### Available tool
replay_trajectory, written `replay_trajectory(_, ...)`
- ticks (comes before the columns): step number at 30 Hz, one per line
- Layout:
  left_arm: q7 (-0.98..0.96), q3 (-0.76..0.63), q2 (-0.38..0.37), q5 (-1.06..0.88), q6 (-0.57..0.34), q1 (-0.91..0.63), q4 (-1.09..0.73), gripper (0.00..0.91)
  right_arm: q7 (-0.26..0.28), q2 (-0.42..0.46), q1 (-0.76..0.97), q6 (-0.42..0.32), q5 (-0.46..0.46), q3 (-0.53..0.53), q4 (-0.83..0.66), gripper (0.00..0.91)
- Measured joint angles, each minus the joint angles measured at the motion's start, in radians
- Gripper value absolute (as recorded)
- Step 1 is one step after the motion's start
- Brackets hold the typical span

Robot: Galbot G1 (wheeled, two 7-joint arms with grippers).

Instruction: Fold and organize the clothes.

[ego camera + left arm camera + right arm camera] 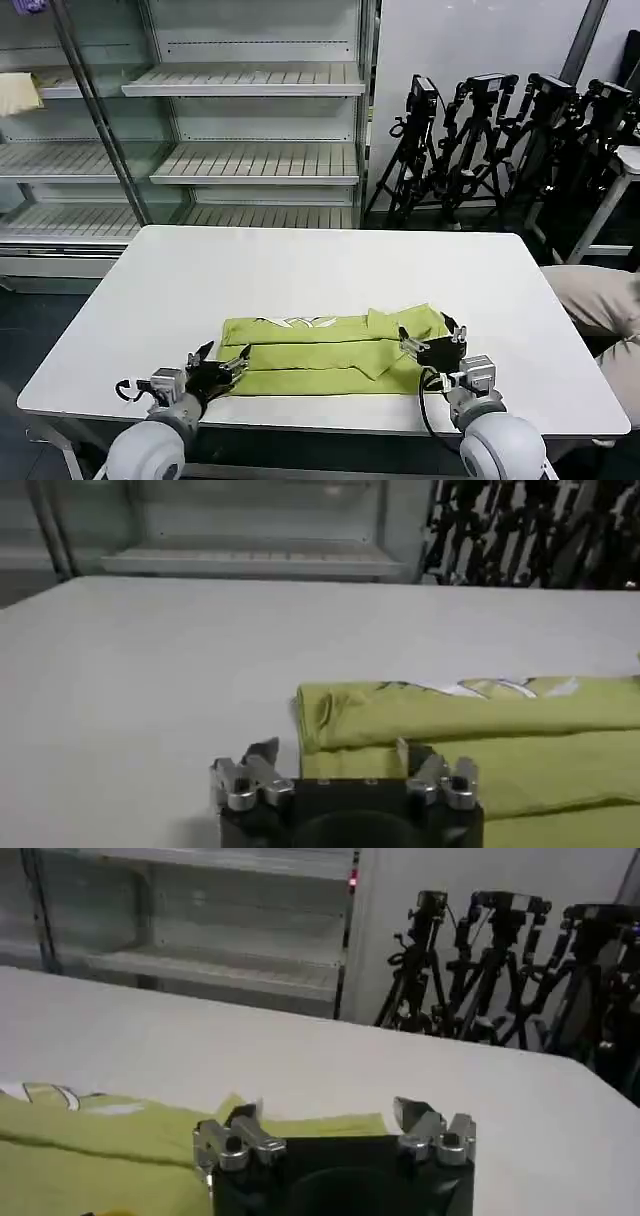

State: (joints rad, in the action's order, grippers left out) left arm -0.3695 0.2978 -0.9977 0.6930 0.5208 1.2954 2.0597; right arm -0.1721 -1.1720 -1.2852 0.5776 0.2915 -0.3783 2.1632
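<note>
The lime-green T-shirt (pixel 330 352) lies folded into a long band across the near part of the white table (pixel 320 270), part of its white print showing along the far edge. My left gripper (pixel 220 364) is open at the band's left end, low over the table, its fingers straddling the corner of the shirt (pixel 470 730). My right gripper (pixel 432 338) is open over the band's right end, where the folded sleeve bunches up. In the right wrist view the shirt (pixel 110 1148) lies under and beside my right gripper (pixel 330 1116). Nothing is held between either pair of fingers.
Behind the table stand empty metal shelves (pixel 250 150) and a row of black camera tripods (pixel 500 150). A beige fabric (pixel 600 300) shows past the table's right edge. The table's far half is bare.
</note>
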Motion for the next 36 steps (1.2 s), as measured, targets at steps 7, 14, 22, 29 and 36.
replay_trajectory(7,-0.031,-0.021,-0.001,0.007,-0.011,-0.011,-0.011,0.020,0.006,-0.007,-0.024,-0.004,-0.023,0.000,0.012,0.907)
replay_trajectory(14,-0.045,-0.039,-0.004,0.003,-0.018,-0.023,-0.023,0.020,0.007,-0.009,-0.036,-0.007,-0.037,0.000,0.016,0.907)
replay_trajectory(22,-0.044,-0.021,0.014,-0.032,-0.020,-0.028,-0.049,0.010,0.010,-0.016,-0.037,-0.012,-0.054,0.015,0.012,0.907)
replay_trajectory(29,-0.021,0.069,0.073,-0.041,-0.024,-0.005,-0.085,0.010,0.015,-0.021,-0.029,-0.018,-0.067,0.027,0.003,0.907)
replay_trajectory(36,0.035,0.223,0.184,-0.034,-0.017,0.032,-0.113,0.010,0.022,-0.019,-0.038,-0.030,-0.076,0.019,-0.001,0.907)
